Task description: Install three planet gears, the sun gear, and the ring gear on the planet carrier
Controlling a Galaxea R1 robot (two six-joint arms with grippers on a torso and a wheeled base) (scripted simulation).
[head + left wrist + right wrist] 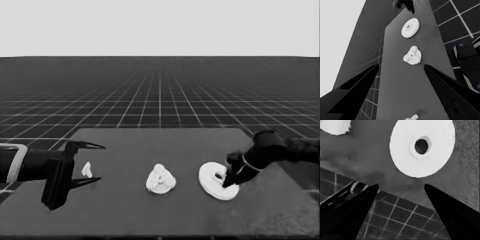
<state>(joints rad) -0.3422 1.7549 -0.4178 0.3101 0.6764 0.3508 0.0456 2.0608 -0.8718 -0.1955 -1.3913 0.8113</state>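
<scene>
While left gripper (95, 162) waits open at 9 o'clock over thin white piece (87, 170), right gripper (228, 181) (fingers spread) hovers at larger round part (212, 182); gears (160, 179) clustered centre.

I see a white larger round part (216, 182) at four o'clock on the dark desk (125, 210); pale grid lines pattern the floor (160, 95).

Near the larger round part (216, 181), right gripper (229, 181) covering part of its rim and hole in the head view; contact impossible to tell. Beside it, smaller round part (160, 179) mostly buried under lumpy gears (412, 58), their count unreadable. Farther off, thin white piece (411, 117) cut by the left wrist view's edge.
</scene>
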